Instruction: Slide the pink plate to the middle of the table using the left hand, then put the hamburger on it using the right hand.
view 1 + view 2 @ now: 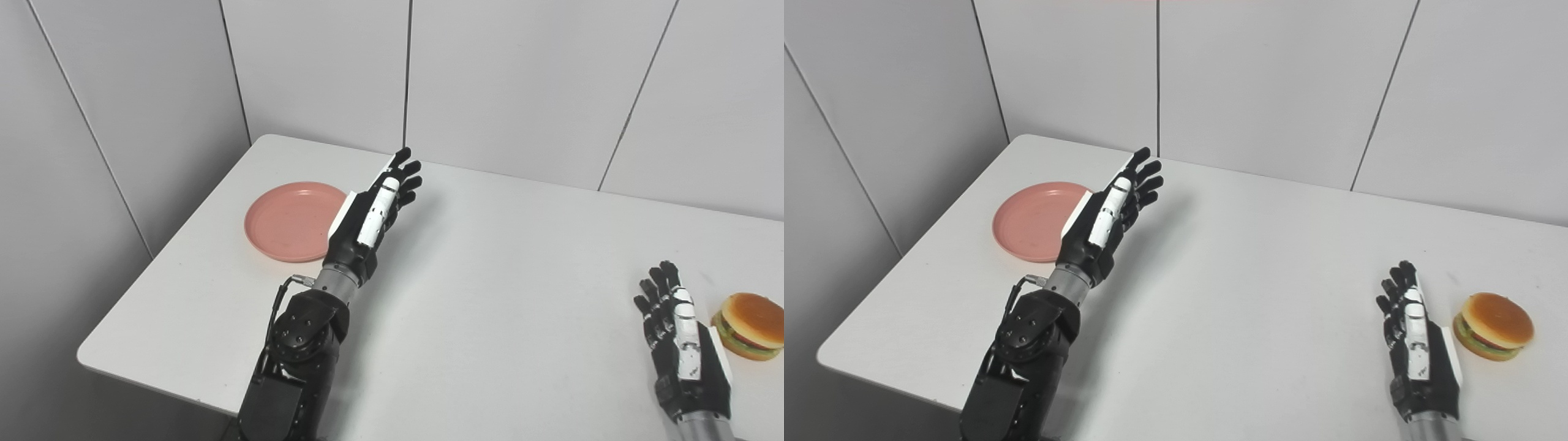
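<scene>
Left hand (373, 211), fingers spread and empty, hovers beside the pink plate (288, 222) at table (490, 275) left; right hand (683, 343), likewise empty, sits by the hamburger (750, 326) at lower right

Pink plate (1032, 222) beside empty left hand (1105, 222); hamburger (1494, 326) far right.

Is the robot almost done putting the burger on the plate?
Not yet. Nothing looks finished: the pink plate sits near the table's left side, not the middle. The left hand is open beside the plate's right edge, seemingly about to move it. The hamburger lies on the table at the right, next to the open right hand. Sliding the plate and placing the burger both remain.
</scene>
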Available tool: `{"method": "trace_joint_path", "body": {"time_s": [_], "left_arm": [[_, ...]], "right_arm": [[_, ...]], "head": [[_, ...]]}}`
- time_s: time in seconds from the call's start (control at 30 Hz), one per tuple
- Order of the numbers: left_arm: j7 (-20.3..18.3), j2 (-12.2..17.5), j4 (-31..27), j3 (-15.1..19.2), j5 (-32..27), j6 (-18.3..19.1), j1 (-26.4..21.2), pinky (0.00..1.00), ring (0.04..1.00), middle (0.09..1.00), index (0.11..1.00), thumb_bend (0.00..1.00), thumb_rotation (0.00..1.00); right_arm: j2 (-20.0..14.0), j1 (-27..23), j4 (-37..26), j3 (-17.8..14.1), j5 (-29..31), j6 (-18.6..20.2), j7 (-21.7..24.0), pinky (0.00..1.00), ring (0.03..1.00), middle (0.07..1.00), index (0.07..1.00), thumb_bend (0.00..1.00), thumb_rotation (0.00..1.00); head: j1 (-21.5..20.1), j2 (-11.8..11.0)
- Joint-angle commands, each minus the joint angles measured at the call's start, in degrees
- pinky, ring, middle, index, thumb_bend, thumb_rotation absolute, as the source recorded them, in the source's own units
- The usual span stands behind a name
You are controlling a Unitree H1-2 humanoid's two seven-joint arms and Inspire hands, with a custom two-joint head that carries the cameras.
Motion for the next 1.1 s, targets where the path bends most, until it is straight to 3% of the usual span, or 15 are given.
{"method": "trace_joint_path", "body": {"time_s": [0.0, 0.2, 0.6, 0.87, 1.07], "left_arm": [[0.94, 1.54, -0.12, 1.69, -0.88, -1.19, -4.35, 0.95, 0.941, 0.950, 0.947, 0.41, 1.00], [2.19, 3.35, 2.52, 5.21, -1.59, -2.29, -6.97, 0.94, 0.936, 0.947, 0.943, 0.40, 1.00], [2.66, 9.96, 12.65, 11.45, -4.10, -7.65, -10.74, 0.94, 0.936, 0.946, 0.935, 0.40, 1.00], [3.28, 13.63, 17.16, 14.67, -5.19, -8.59, -12.78, 0.96, 0.941, 0.941, 0.929, 0.38, 1.00], [5.03, 13.98, 16.41, 18.09, -8.39, -6.66, -13.00, 0.94, 0.932, 0.927, 0.918, 0.37, 1.00]], "right_arm": [[0.76, 1.86, 2.88, -0.02, 0.78, -1.96, 0.58, 1.00, 1.000, 1.000, 1.000, 0.19, 1.00], [0.45, 1.76, 3.28, 0.06, 0.94, -2.05, 1.08, 1.00, 1.000, 1.000, 1.000, 0.20, 1.00], [0.09, 1.73, 3.92, -0.30, 1.54, -2.49, 1.61, 1.00, 1.000, 1.000, 1.000, 0.21, 1.00], [-0.10, 1.91, 3.91, -0.47, 1.99, -2.83, 2.12, 1.00, 1.000, 1.000, 1.000, 0.22, 1.00], [-0.10, 1.98, 3.43, -0.48, 2.06, -2.48, 1.92, 1.00, 1.000, 1.000, 1.000, 0.22, 1.00]], "head": [[0.15, -0.04], [0.31, -0.15], [1.33, -0.62], [1.84, -0.61], [1.83, -0.50]]}}
